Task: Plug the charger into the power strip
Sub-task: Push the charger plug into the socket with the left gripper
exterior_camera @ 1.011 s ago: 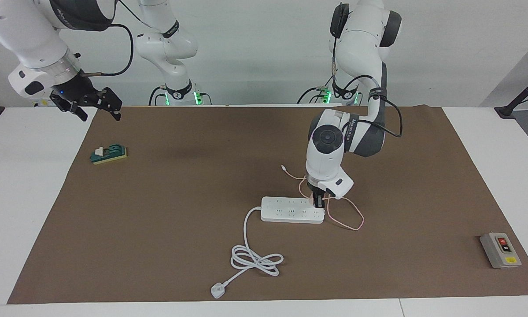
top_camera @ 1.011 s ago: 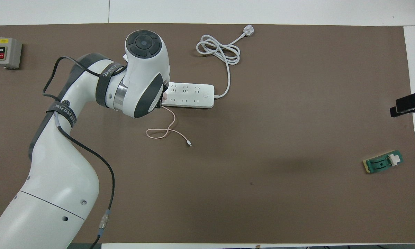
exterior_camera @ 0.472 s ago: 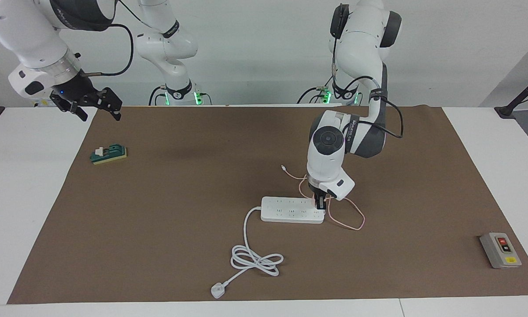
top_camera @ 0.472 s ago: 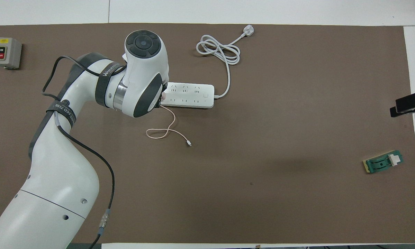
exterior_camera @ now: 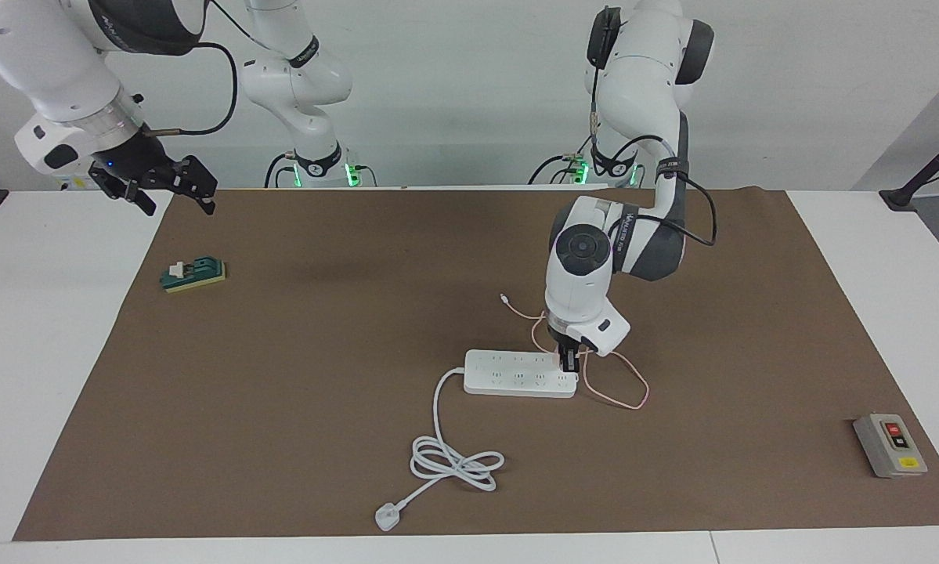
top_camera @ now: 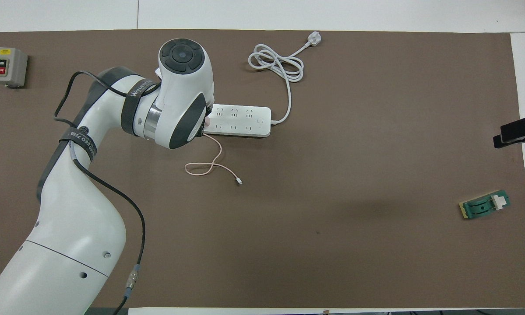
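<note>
The white power strip (exterior_camera: 508, 374) lies flat mid-table on the brown mat; it also shows in the overhead view (top_camera: 240, 120). My left gripper (exterior_camera: 568, 362) points straight down onto the strip's end toward the left arm's end of the table. It is shut on the pale pink charger (top_camera: 207, 119), which is mostly hidden under the hand and sits against the strip's top. The thin pink cable (exterior_camera: 622, 395) loops on the mat beside that end and trails toward the robots (top_camera: 209, 166). My right gripper (exterior_camera: 175, 204) waits open in the air over the mat's edge.
The strip's thick white cord (exterior_camera: 453, 460) is coiled farther from the robots and ends in a white plug (exterior_camera: 387, 517). A grey button box (exterior_camera: 890, 445) sits near the left arm's end. A small green block (exterior_camera: 193, 275) lies under the right gripper's end.
The left arm's wrist has shifted very slightly while its gripper stays on the strip's end. The strip, cable and right arm have not moved.
</note>
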Motion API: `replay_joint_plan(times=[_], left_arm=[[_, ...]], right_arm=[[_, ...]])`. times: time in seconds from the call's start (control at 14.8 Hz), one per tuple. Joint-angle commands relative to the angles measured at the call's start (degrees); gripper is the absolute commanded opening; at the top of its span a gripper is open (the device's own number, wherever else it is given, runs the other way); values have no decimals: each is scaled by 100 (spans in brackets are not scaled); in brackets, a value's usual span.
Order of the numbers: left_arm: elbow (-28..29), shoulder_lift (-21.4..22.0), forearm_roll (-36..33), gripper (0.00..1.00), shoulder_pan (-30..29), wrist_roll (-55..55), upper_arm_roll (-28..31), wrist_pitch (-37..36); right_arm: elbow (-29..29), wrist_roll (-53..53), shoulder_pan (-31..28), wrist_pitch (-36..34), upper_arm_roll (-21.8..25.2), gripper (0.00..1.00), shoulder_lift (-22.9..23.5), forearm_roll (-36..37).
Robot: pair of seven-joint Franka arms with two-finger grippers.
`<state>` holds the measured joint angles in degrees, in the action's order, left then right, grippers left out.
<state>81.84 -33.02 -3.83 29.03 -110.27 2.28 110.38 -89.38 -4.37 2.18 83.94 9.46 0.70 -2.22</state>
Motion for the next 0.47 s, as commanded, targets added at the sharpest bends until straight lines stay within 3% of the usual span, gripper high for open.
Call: replay_joint_plan(times=[0.0,0.4], left_arm=[[262,50,-118,0,76,-56,36,141],[403,129,-127,0,59,-30,36,203]], right_arm=[[-88,-37,2,0,-32,100,-70,91],[-88,-37,-7,0,-32,100,-70,91]])
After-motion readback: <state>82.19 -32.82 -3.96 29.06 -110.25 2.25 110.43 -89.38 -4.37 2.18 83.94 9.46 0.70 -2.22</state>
